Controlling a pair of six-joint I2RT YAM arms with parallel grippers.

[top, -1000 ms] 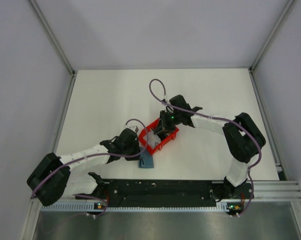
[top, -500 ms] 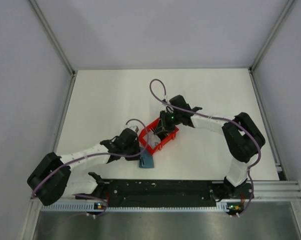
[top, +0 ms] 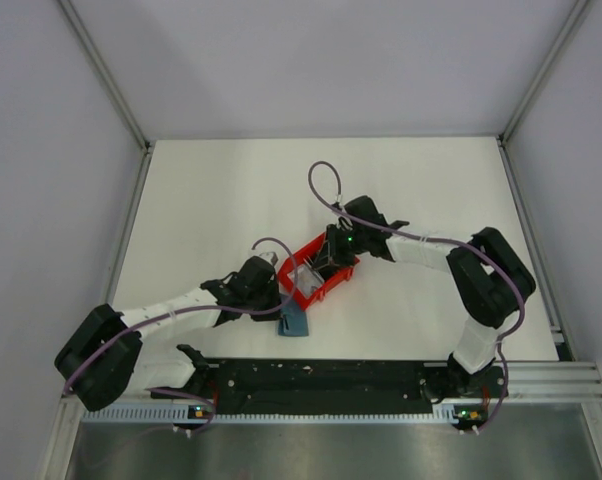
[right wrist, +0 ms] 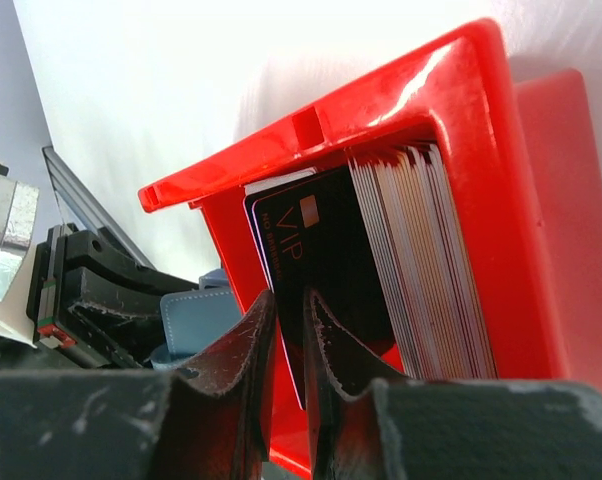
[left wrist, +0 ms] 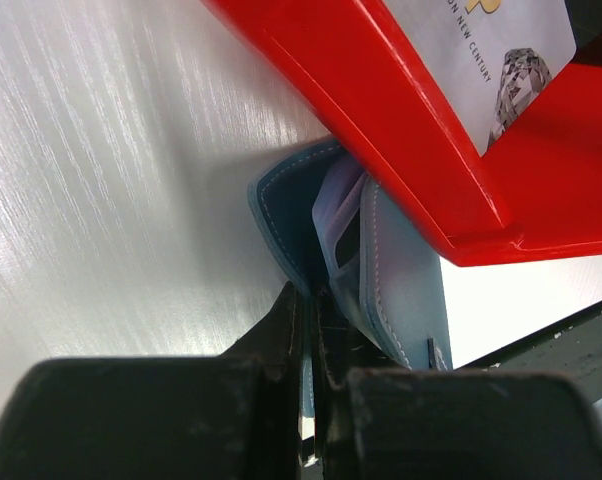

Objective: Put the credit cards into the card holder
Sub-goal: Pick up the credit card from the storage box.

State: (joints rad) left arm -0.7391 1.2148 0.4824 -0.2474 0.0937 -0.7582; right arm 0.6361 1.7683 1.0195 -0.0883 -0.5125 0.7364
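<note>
Bright even overhead light, glare on table (left wrist: 91, 170) & red tray (right wrist: 451, 80), wrist-cam fg blurry

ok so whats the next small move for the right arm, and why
Probably open the right gripper, letting go of the black card in the red tray, then close it again. Its fingers look closed on that card's edge, separate from the stack of cards, and the left gripper pinches a flap of the card holder beside the tray.

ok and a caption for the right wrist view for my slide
Right hand pinching the black VIP card in the red tray, beside a stack of cards; teal card holder just outside
</note>
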